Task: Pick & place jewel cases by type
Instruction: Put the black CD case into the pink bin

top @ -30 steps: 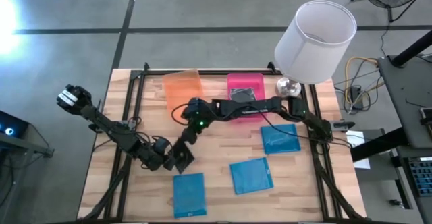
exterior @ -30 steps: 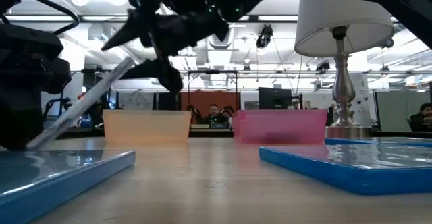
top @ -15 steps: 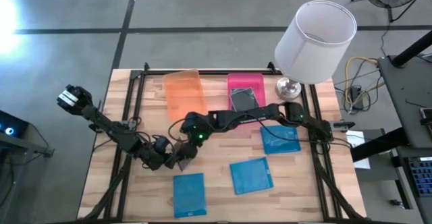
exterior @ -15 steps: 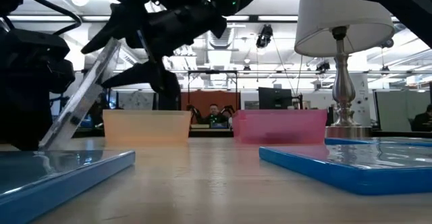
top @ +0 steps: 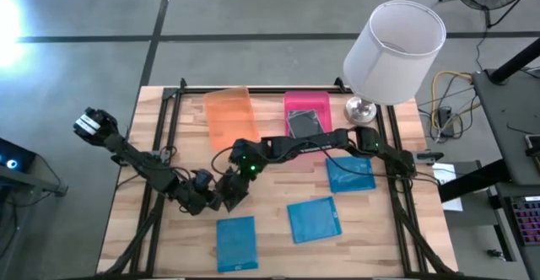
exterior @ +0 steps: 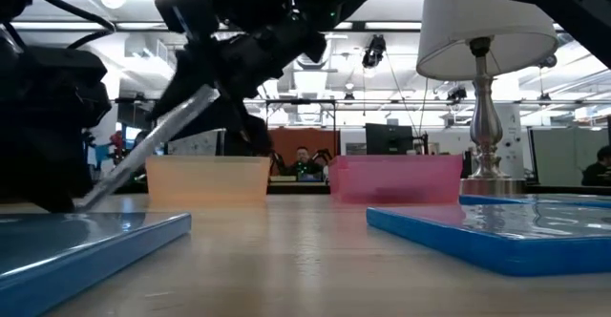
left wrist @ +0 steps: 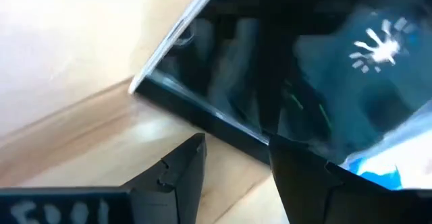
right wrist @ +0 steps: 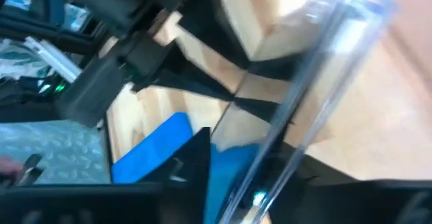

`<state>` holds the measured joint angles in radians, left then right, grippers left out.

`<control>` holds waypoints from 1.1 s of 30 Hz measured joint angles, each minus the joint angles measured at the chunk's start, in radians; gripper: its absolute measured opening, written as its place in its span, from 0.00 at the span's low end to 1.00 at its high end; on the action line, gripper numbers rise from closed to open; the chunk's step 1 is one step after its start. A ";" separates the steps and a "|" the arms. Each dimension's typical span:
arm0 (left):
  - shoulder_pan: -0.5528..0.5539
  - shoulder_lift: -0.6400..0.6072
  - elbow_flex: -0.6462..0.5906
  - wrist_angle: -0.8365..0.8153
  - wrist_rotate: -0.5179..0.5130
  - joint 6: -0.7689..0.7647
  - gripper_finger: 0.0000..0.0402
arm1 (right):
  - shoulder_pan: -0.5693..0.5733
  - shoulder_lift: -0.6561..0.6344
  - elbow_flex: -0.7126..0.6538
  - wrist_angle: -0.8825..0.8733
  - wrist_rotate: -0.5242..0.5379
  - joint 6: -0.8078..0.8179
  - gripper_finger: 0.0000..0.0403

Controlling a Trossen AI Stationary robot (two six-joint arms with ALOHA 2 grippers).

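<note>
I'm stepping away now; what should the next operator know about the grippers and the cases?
Left gripper and right gripper meet at one dark case, tilted on edge near the table's front left; who grips it is unclear.
Done: one dark case lies in the pink tray.
Left: three blue cases on the table; the orange tray looks empty.

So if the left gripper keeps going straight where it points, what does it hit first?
The tilted dark case, right ahead of the left gripper; its lower edge sits just past the open fingers. Depth is hard to judge.

Tilted clear jewel case (right wrist: 307, 102) between right fingers (right wrist: 192, 160), blue case (right wrist: 158, 150) beyond
</note>
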<state>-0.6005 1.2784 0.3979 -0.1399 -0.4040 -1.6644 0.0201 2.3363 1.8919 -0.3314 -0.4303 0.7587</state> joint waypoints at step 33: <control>-0.146 -0.207 0.154 -0.215 -0.329 0.041 0.38 | -0.396 -0.494 0.001 -0.991 0.380 -0.989 0.03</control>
<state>-0.7464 1.0714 0.5514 -0.3546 -0.7334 -1.6230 -0.3760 1.8424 1.8927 -1.3229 -0.0501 -0.2307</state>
